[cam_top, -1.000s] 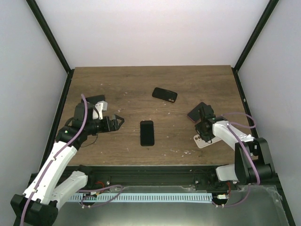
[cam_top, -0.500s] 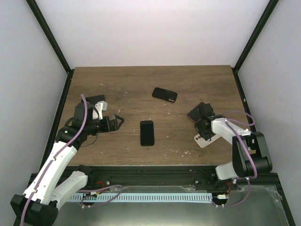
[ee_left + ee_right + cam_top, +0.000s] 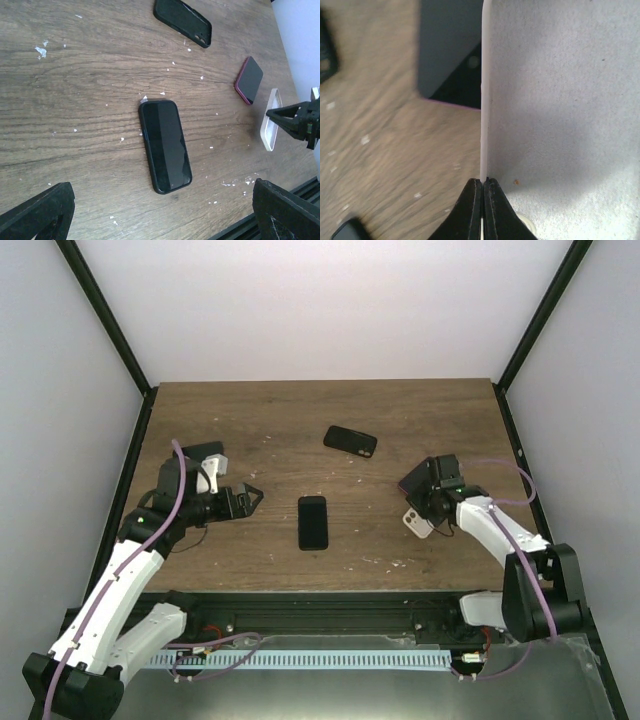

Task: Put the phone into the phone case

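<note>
1. Right hand is pinched tight on the thin edge of the white phone case, holding it tilted up on its edge at the right side of the tabletop.
2. Left hand is spread wide, holding nothing, over the left side.
3. Black phone lies flat, screen up, mid-tabletop between the hands, touching neither.
4. Black case lies further back; a dark-red phone lies just beside the white phone case.

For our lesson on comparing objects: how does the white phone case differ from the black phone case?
Colour: the white phone case is pale, the black phone case dark. Pose: the white one is tipped on edge, pinched by the right gripper; the black one lies flat, untouched, farther back. Both have camera cut-outs.
</note>
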You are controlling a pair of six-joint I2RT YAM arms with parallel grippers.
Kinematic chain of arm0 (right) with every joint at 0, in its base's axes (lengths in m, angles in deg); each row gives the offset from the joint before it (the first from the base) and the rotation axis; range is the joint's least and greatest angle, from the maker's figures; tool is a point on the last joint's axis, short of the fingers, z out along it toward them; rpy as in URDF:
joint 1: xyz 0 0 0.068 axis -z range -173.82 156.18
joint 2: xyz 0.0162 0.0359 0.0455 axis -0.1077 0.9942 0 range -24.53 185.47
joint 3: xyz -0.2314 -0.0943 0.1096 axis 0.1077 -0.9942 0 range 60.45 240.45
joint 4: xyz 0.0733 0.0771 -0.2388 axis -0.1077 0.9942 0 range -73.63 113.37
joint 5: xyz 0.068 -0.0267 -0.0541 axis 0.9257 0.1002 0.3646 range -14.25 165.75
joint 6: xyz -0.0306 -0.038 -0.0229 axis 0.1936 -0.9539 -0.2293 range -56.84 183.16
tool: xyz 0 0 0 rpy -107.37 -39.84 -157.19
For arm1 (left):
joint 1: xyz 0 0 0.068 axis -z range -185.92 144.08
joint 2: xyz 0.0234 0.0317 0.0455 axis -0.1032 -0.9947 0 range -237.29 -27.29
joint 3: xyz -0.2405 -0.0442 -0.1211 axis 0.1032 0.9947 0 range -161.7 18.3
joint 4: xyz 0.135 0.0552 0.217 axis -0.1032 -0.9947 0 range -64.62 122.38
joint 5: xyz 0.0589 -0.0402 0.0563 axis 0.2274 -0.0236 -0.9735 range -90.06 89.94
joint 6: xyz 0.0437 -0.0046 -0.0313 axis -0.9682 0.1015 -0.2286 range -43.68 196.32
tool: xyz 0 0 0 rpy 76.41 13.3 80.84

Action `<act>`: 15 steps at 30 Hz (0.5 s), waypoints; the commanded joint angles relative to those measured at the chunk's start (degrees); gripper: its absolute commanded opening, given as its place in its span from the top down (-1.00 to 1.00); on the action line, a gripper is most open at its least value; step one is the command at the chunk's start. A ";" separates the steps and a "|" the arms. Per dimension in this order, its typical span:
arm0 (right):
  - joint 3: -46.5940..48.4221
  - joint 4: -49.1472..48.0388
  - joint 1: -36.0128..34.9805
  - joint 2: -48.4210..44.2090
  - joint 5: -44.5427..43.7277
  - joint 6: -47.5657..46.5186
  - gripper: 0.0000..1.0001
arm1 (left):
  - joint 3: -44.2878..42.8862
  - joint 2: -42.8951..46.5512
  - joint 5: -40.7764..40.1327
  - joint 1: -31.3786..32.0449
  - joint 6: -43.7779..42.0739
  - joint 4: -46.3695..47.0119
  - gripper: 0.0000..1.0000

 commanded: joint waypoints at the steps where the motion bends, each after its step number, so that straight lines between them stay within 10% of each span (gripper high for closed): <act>1: 1.28 -8.68 -1.77 -1.66 9.54 -8.71 0.99 | 0.12 0.02 -0.84 -0.16 -0.83 0.16 -0.97; 15: 8.00 -11.26 -20.31 12.50 15.53 -19.23 0.99 | 0.22 0.39 -1.79 -0.23 -0.56 -0.01 -0.97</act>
